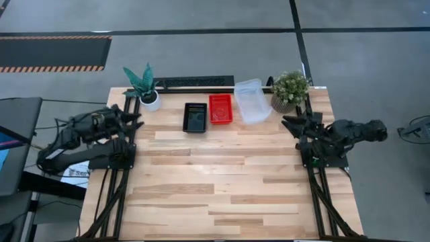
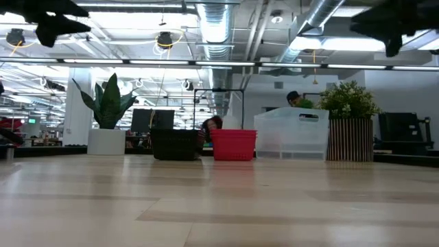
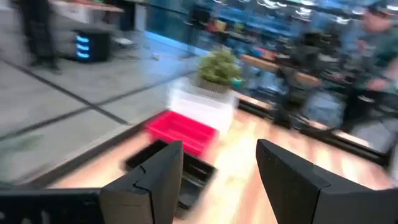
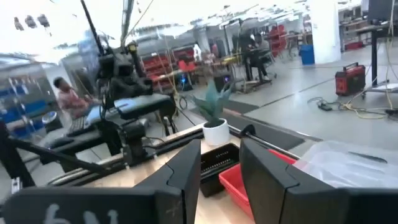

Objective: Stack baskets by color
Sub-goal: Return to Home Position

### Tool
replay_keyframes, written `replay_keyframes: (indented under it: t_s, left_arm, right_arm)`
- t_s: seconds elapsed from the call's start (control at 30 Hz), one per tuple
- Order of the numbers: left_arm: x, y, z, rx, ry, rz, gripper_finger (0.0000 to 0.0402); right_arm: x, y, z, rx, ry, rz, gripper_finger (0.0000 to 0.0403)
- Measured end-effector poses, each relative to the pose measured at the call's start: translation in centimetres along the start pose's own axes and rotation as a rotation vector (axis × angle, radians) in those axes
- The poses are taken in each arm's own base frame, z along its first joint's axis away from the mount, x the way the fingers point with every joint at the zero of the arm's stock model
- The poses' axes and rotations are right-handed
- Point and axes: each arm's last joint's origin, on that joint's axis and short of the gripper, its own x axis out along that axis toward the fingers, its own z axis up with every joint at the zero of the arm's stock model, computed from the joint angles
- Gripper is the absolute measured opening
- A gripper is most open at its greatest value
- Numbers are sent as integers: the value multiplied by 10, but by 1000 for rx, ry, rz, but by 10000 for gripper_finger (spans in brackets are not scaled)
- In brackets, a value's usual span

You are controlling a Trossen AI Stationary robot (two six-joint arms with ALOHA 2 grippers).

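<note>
Three baskets stand in a row on their bottoms near the table's far edge: a black mesh one (image 1: 195,117), a red mesh one (image 1: 220,109) and a clear one (image 1: 252,101). In the low view the clear basket (image 2: 291,134) rises higher than the red (image 2: 233,145) and the black (image 2: 175,144). My left gripper (image 1: 139,121) hangs open over the table's left edge, pointing roughly level toward the baskets. My right gripper (image 1: 287,123) hangs open over the right edge, facing them from the other side. Both have nothing between their fingers.
A snake plant in a white pot (image 1: 144,87) stands at the far left corner. A bushy plant in a slatted pot (image 1: 290,91) stands at the far right, beside the clear basket. A black bar (image 1: 195,82) lies along the far edge. The near half of the table (image 1: 215,188) is bare wood.
</note>
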Motion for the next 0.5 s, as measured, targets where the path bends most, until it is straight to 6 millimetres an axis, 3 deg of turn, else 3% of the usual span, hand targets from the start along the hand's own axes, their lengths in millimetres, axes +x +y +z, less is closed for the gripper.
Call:
replay_keyframes:
  t_s: [0.2, 0.27, 0.37, 0.5]
  left_arm:
    - [4, 0, -6, -41, -21, -53, 192]
    - [13, 0, -16, -66, 18, -63, 192]
    - [24, 0, -22, -88, -22, -97, 192]
    - [44, 1, -41, -122, -38, -135, 192]
  right_arm:
    - [-1, -7, -33, 17, -26, 6, 134]
    - [3, -6, -41, 45, -56, 1, 133]
    - [7, -10, -70, 48, -45, -24, 133]
    - [8, -12, -80, 108, -37, -32, 136]
